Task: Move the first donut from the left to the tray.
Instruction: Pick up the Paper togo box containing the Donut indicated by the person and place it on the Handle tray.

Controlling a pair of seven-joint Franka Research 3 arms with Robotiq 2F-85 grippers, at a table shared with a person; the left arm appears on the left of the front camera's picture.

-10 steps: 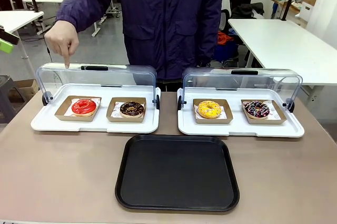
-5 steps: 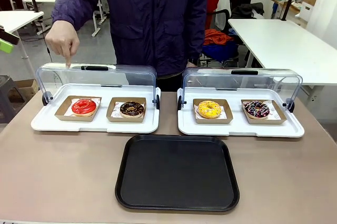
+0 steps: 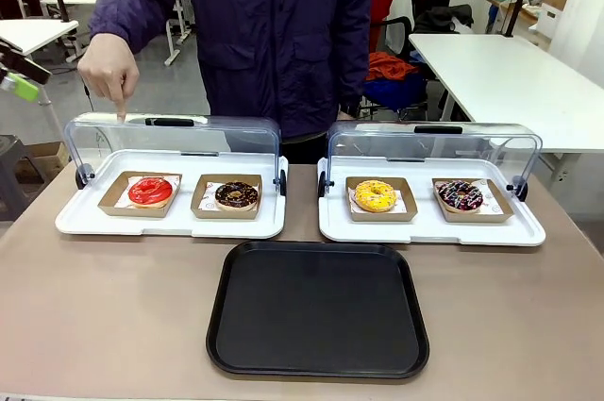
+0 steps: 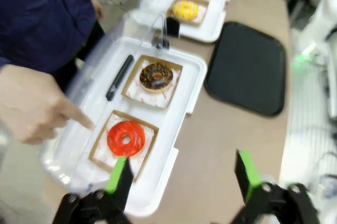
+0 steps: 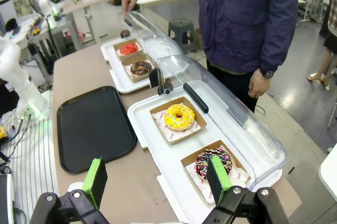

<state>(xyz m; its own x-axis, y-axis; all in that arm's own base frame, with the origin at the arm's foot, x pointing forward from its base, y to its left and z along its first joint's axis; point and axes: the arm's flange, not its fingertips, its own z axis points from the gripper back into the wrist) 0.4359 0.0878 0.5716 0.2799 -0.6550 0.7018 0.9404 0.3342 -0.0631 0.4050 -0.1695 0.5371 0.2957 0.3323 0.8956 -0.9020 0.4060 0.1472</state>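
Red donut [image 3: 150,191]: glossy glaze, wet-look shine.
Holder [image 3: 113,196]: brown cardboard, matt, w/ white paper [image 4: 101,152] liner.
Black tray [image 3: 318,309]: plastic-looking, smooth, semi-matt.
White trays [image 3: 170,224]: smooth plastic, slight sheen. Lids [image 3: 170,143]: clear plastic, reflective.
Worktop [image 3: 104,311]: tan, smooth, matt.
Person's jacket [image 3: 283,33]: dark cloth, faint sheen.

I see a glossy red-glazed ring donut [image 3: 150,191] beside a chocolate-brown ring donut [image 3: 236,194]. The large flat rectangular tray [image 3: 317,311] is plain black.

front: across table [image 3: 113,307], facing person [image 3: 283,42] | wrists: high, looking down; left perhaps nearer | shared: tray [image 3: 317,311]
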